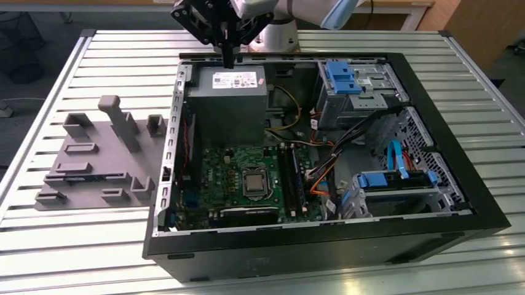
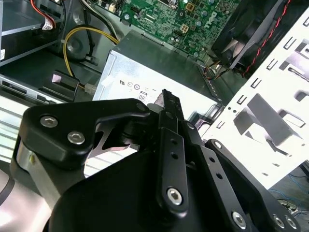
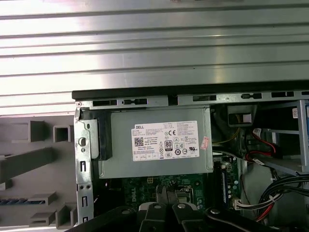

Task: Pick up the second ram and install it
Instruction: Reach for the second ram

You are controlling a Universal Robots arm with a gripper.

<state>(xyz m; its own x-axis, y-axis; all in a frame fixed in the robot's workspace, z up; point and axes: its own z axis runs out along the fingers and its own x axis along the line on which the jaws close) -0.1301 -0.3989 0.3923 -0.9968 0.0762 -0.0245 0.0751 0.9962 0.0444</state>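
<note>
With its jaws pressed together on nothing, the gripper (image 1: 228, 60) hangs over the power supply (image 1: 230, 98) at the far end of the open computer case (image 1: 328, 246). The second ram (image 1: 82, 179) lies well apart, slotted in the grey holder (image 1: 90, 138) at the exterior view's left, toward its near edge. A clean pick likely calls for jaws opened, squared across the stick's thin faces, gripping mid-length and lifting straight.

Exterior view looks down from high over the whole table (image 1: 90, 239) and open computer case (image 1: 468, 209), while up close above its power supply (image 1: 227, 101) the first wrist view stares straight down and the second wrist view slants past my pincer (image 2: 166, 96), all three sharing that supply.
</note>
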